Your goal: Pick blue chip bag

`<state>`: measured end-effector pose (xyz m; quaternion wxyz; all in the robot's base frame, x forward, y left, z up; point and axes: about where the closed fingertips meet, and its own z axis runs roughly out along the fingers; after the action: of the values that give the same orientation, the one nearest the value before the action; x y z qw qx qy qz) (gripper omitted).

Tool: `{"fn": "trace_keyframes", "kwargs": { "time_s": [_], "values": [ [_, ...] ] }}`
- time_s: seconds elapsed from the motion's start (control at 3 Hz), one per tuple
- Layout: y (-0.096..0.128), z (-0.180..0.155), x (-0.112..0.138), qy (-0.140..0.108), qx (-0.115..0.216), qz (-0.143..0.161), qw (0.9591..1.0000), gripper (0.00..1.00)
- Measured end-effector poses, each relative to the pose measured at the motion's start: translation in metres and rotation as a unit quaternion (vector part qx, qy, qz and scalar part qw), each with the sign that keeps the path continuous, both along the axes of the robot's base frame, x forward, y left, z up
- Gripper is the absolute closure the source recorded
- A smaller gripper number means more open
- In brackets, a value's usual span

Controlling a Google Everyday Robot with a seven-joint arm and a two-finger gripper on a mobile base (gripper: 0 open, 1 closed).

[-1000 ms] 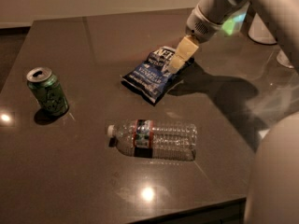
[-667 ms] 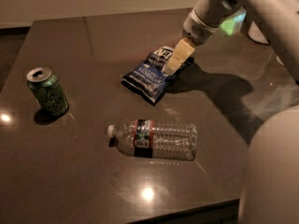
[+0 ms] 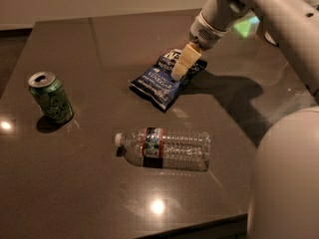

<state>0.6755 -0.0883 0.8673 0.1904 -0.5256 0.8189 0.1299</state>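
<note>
Blue chip bag (image 3: 157, 83) just beneath the pincer (image 3: 179, 72)

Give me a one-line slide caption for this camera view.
The robot's claw poised over the blue chip bag on a dark table, green can upright and clear bottle lying nearby.

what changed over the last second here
The gripper crept a little lower, further in over the blue chip bag; it doesn't have hold of the bag yet. The bag, the green can and the clear bottle lie where they were on the table.
</note>
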Motion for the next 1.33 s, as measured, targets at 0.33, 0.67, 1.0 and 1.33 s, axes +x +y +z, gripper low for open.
{"fn": "trace_keyframes", "kwargs": {
  "time_s": [0.33,0.67,1.0,1.33],
  "values": [
    [0.002,0.001,-0.003,0.003,0.005,0.004,1.0,0.42],
    [0.001,0.006,-0.007,0.005,0.01,0.007,0.9999,0.65],
    [0.001,0.022,-0.014,0.0,0.02,0.014,0.9997,0.88],
    [0.002,0.053,-0.024,-0.019,0.041,0.026,0.9986,1.0]
  ]
}}
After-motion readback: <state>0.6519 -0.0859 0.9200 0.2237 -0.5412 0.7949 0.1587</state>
